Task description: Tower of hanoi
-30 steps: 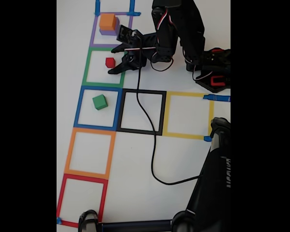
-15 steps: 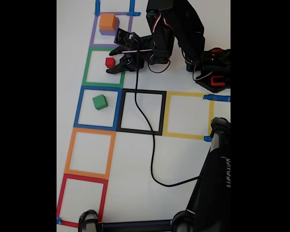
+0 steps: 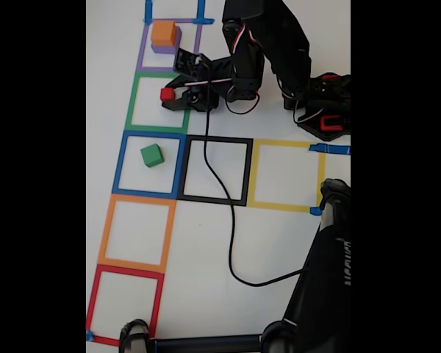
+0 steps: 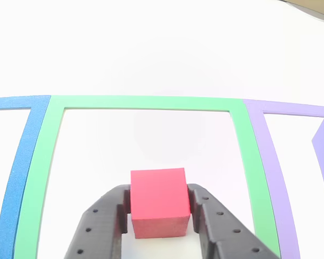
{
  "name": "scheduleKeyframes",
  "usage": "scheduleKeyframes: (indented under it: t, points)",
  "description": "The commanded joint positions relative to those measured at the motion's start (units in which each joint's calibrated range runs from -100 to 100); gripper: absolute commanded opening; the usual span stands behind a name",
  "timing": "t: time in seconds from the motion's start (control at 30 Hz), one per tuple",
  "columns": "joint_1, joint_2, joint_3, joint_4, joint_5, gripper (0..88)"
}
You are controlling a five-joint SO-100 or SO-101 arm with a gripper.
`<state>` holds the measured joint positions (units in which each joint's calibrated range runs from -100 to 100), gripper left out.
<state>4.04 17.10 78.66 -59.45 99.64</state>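
In the fixed view my gripper (image 3: 170,95) reaches left into the green tape square, its fingers closed on both sides of the small red cube (image 3: 166,93). The other view shows the same red cube (image 4: 157,202) pinched between the two black fingers (image 4: 100,226), inside the green outline. Whether it is off the table I cannot tell. An orange cube (image 3: 164,33) sits on top of a purple cube (image 3: 166,49) in the purple square. The green cube (image 3: 152,155) stands alone in the blue square.
Tape squares run down the left: green (image 3: 134,99), blue (image 3: 120,165), orange (image 3: 106,228), red (image 3: 94,298). Black (image 3: 217,139) and yellow (image 3: 287,144) squares lie to the right. A black cable (image 3: 224,198) crosses the black square. A dark stand (image 3: 323,272) fills the lower right.
The gripper has moved left to the red cube and closed its fingers on it. The other cubes have not moved.
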Motion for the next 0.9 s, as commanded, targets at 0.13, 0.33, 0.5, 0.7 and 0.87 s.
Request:
scheduleKeyframes:
  t: [0.13, 0.33, 0.5, 0.7, 0.87]
  points:
    - [-0.3, -2.2, -0.9, 0.5, 0.4, 4.4]
    - [-1.4, -12.6, -0.9, 10.5, 0.4, 3.8]
    - [-3.3, -28.4, -3.3, 30.2, 0.4, 3.4]
    - [-5.0, -44.6, -9.8, 55.9, 0.4, 3.5]
    - [-6.8, -52.1, -21.3, 78.8, 0.4, 3.5]
